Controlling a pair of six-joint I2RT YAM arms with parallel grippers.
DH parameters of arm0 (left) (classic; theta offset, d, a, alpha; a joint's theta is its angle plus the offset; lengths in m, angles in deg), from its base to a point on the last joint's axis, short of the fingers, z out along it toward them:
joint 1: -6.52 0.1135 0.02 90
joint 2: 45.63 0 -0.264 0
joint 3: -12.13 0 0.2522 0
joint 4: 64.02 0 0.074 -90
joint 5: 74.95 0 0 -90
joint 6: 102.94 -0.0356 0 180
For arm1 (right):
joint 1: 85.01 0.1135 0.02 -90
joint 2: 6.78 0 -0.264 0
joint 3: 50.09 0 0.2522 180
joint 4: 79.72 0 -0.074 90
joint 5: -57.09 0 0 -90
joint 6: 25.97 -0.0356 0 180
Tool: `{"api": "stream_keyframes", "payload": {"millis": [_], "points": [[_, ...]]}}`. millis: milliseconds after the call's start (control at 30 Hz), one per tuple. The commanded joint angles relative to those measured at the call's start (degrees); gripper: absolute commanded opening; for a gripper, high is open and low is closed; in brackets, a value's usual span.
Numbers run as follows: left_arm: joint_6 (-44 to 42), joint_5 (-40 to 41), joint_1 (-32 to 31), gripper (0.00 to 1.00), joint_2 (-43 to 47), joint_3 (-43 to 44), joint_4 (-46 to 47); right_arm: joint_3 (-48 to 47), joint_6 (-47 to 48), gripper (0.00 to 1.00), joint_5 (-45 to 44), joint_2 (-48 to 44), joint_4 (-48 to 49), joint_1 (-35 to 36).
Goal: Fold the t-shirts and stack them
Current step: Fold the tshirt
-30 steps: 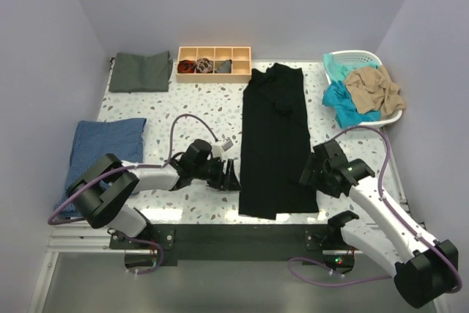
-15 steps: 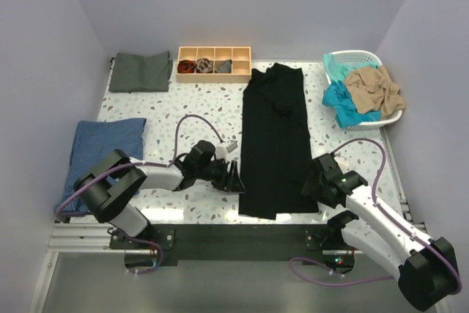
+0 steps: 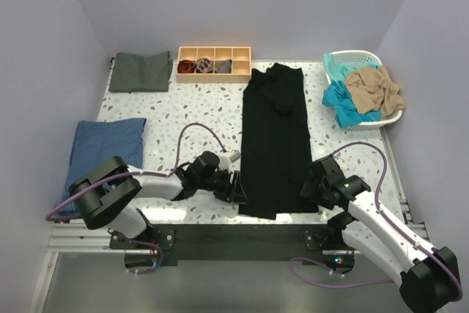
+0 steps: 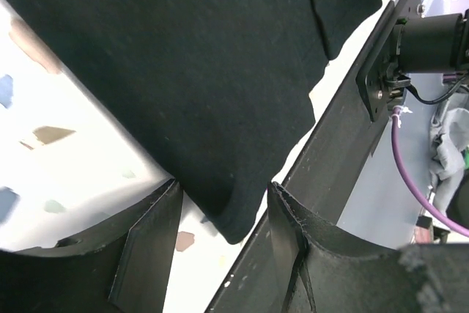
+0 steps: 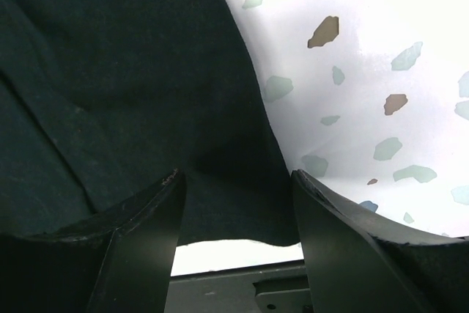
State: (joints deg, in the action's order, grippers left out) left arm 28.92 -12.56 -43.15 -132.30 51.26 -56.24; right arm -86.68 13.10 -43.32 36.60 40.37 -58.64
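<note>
**A:** Where is the black t-shirt point(image 3: 275, 144)?

**B:** It lies flat on the worktop point(image 3: 198, 115) as a long narrow strip. In the overhead view it runs from the upper centre down to the lower centre, and its near hem is close to the worktop's front edge.

**A:** And the left end effector point(image 3: 236, 188)?

**B:** It is at the strip's lower left corner, just beside the cloth. In the left wrist view its fingers point(image 4: 146, 240) are apart, and the rounded corner of the shirt dips into the gap between them at bottom centre. Nothing is clamped. I cannot tell whether the fingers touch the cloth.

**A:** The right end effector point(image 3: 311, 187)?

**B:** It is at the lower right corner of the strip. In the right wrist view it is also spread. One finger is over the black cloth and the other is over bare speckled worktop, with the shirt's side edge and hem between them. It holds nothing.

**A:** What about the other shirts?

**B:** A grey-green t-shirt point(image 3: 139, 71) lies folded at the upper left. A teal t-shirt point(image 3: 341, 100) and a tan t-shirt point(image 3: 374, 86) spill out of a white basket point(image 3: 359, 53) at the upper right.

**A:** Anything else?

**B:** A wooden tray point(image 3: 214, 64) is at the top centre, just beside the shirt's far end. A folded blue cloth point(image 3: 106, 148) is at the left, well apart from both arms.
</note>
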Motion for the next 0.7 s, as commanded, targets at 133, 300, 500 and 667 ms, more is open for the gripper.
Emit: {"api": "stream_keyframes", "payload": {"millis": [133,300,500,667], "points": [[4.3,11.3,-7.9,0.56,0.8,-2.2,-9.3,1.2,0.9,0.59,1.6,0.7,0.3,0.3],[6.3,11.7,-9.8,0.45,-1.6,-2.2,-7.0,1.2,1.7,0.36,2.4,1.5,1.5,0.4],[5.2,12.6,-10.1,0.07,-1.7,-1.2,-7.8,1.6,2.9,0.00,4.2,-0.8,2.6,0.4],[2.4,16.1,-10.2,0.00,2.5,1.3,-15.6,-0.4,6.9,0.00,8.6,-2.7,3.3,0.5]]}}
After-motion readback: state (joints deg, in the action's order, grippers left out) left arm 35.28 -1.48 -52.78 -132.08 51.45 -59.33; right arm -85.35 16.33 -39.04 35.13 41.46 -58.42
